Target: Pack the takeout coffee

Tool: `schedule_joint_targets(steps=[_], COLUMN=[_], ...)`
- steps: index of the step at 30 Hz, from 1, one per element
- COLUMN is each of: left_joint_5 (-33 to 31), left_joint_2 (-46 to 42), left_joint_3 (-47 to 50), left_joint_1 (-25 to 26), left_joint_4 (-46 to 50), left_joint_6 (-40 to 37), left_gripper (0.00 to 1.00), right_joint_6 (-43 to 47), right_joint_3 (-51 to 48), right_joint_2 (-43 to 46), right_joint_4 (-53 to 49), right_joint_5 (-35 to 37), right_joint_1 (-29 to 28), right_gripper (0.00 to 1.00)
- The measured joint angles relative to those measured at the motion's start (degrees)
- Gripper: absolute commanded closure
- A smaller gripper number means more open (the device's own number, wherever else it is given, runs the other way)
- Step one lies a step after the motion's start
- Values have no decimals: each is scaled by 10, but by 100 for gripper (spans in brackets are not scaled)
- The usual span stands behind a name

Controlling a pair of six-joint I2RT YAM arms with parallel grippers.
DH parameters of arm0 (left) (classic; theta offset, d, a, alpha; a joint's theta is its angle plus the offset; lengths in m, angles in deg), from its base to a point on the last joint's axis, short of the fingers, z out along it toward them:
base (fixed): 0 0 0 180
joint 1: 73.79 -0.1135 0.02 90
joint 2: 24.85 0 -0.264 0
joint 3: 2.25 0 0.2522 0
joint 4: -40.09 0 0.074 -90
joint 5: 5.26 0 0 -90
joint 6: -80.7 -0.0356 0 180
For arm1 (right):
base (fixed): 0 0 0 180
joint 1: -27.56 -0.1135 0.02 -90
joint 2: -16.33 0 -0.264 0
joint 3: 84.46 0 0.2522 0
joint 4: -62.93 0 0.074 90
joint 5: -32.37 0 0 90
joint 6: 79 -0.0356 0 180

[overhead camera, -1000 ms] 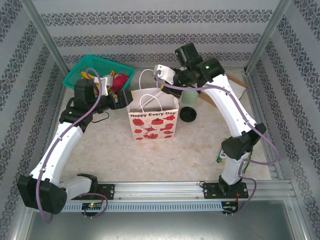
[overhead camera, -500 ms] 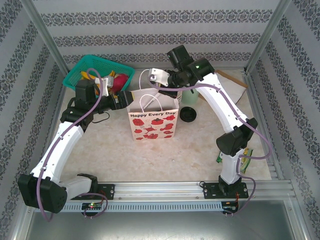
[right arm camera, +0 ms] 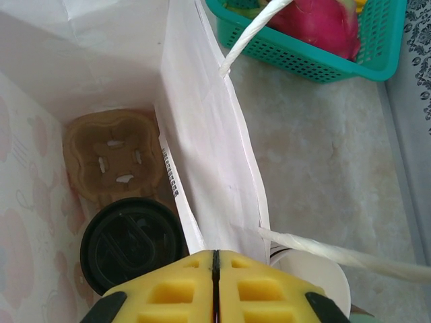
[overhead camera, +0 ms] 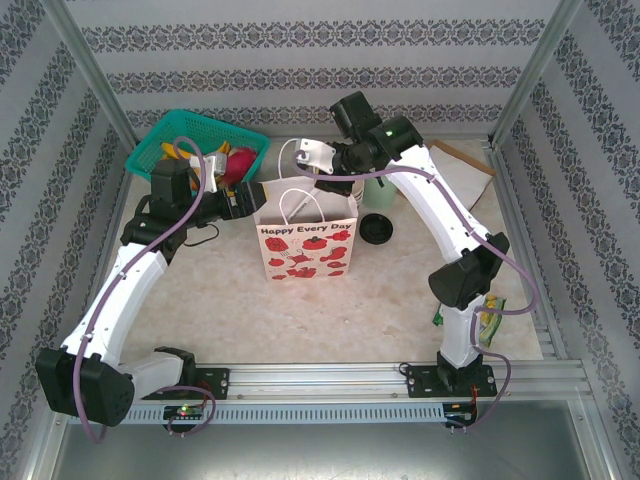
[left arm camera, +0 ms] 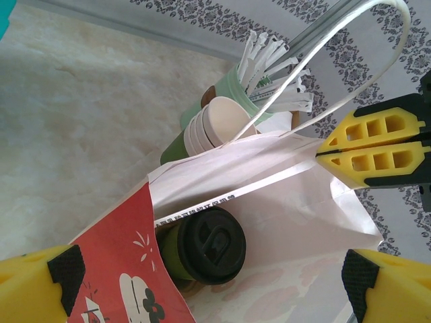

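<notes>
- A pale marbled table (overhead camera: 400,290) is shown inside a booth lined with grey patterned wallpaper and framed by metal rails.
- The takeout coffee (right arm camera: 131,245), a dark green cup under a black lid, is found upright at the bottom of a paper bag (overhead camera: 305,250). It appears to be seated in one pocket of the brown carrier tray (right arm camera: 114,158), and the other pocket is left empty.
- The bag is stood upright mid-table with its mouth open upward, so the cup can be lowered straight in. Packing is judged nearly done.
- The right gripper (right arm camera: 215,279) is hung above the bag's mouth, pointing down over the cup. Its yellow pads are pressed together and a white paper-wrapped straw is held between them.
- The left gripper (overhead camera: 250,198) is set at the bag's left rim with its fingers spread wide, probably to steady the opening. Contact cannot be told.
- The right arm is arched high over the bag's back edge, and the left arm is stretched forward with its wrist turned inward.
- A mint-green cup of straws (left arm camera: 232,94) and stacked pale cups (left arm camera: 212,128) are placed just behind the bag. A teal basket (overhead camera: 160,140) is set at the back left.
</notes>
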Motion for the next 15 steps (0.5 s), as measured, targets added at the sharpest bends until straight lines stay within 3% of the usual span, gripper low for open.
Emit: schedule_joint_targets(steps=[15], left_joint_5=[-15], left_joint_2=[10], left_joint_3=[0], left_joint_1=[0], left_joint_4=[0], left_joint_6=[4], left_gripper=[0], right_joint_6=[-37], right_joint_3=[2], right_joint_2=[19], right_joint_4=[4], right_joint_5=[21], right_joint_1=[0], right_gripper=[70])
